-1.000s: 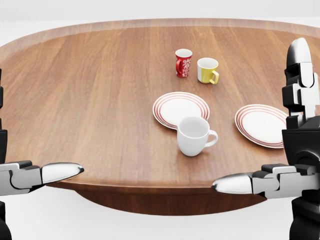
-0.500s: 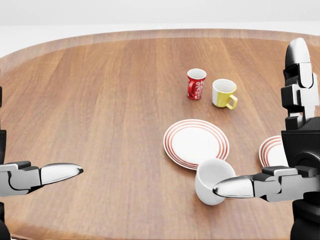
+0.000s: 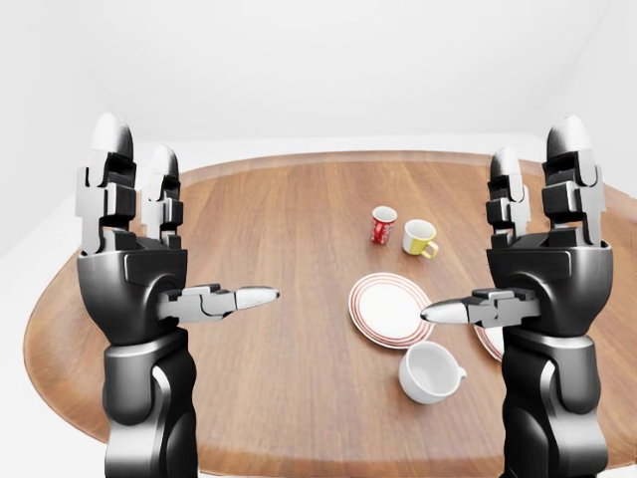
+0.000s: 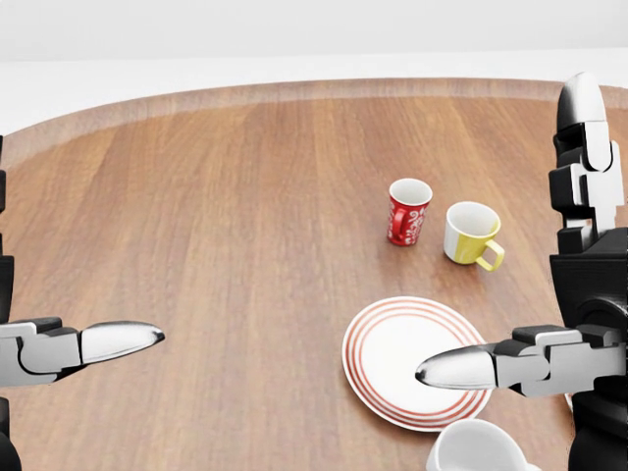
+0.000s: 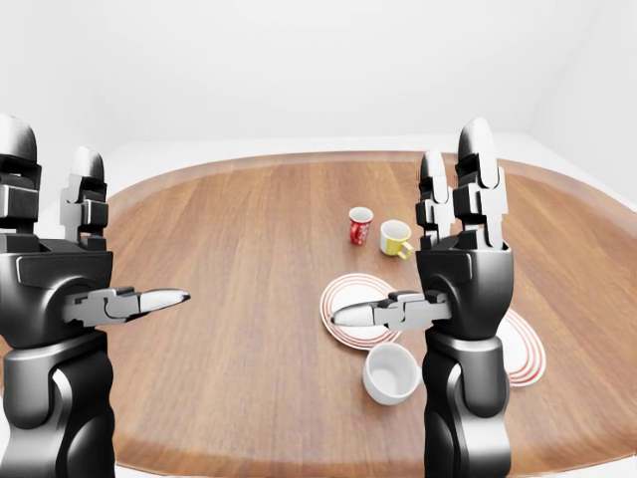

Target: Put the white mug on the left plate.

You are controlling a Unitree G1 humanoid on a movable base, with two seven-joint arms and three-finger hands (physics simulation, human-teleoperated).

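Left-eye view: both hands raised, palms facing away, fingers spread, nothing gripped. Left hand (image 3: 149, 249) sits at left of frame, right hand (image 3: 542, 249) at right, both above the oval brown wooden bench (image 3: 269, 249). White ceramic mug (image 3: 430, 371) stands upright on the bench at lower right, just below and apart from the left white plate with red rings (image 3: 390, 310), not on it. Second red-ringed white plate (image 5: 523, 349) shows best in right-eye view, partly hidden behind the right forearm. Red patterned mug (image 4: 408, 211) and yellow mug (image 4: 472, 235) stand side by side above the left plate in head view, close but apart.
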